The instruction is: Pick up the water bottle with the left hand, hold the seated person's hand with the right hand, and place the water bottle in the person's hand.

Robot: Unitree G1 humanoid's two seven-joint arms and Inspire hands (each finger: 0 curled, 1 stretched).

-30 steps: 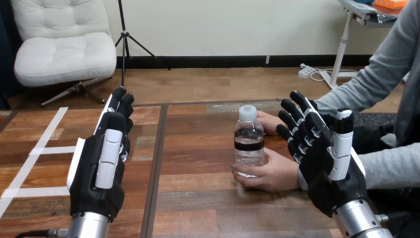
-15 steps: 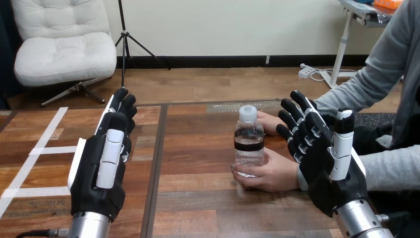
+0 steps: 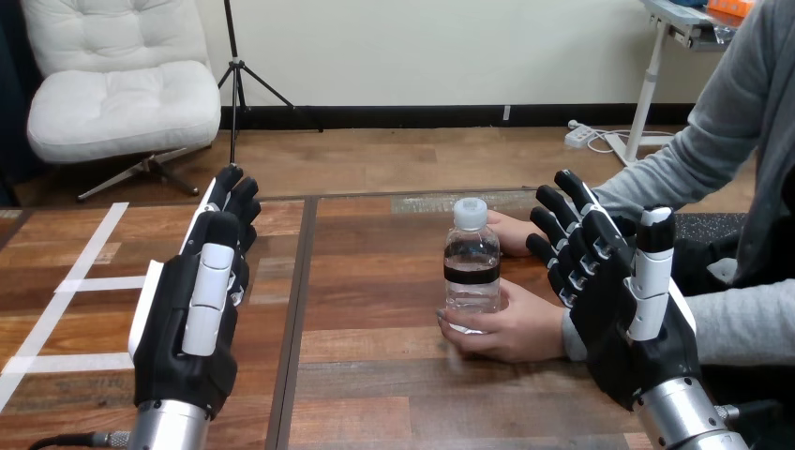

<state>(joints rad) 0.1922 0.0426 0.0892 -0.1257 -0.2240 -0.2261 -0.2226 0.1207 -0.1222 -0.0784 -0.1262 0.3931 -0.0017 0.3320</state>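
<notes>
A clear water bottle (image 3: 471,267) with a white cap and a black band stands upright on the wooden table (image 3: 375,375), near its middle. The person's nearer hand (image 3: 511,328) is wrapped round the bottle's base from the right. The person's other hand (image 3: 514,232) rests on the table just behind the bottle. My right hand (image 3: 619,300) is raised and open, fingers straight, just right of the person's nearer hand and apart from it. My left hand (image 3: 192,309) is raised and open at the left, well away from the bottle.
White tape strips (image 3: 66,291) mark the table's left part. A dark seam (image 3: 298,309) runs front to back between my left hand and the bottle. The person's grey sleeves (image 3: 741,319) come in from the right edge.
My right hand has shifted very slightly to the right. The bottle, the person's hands and my left hand stay where they were.
</notes>
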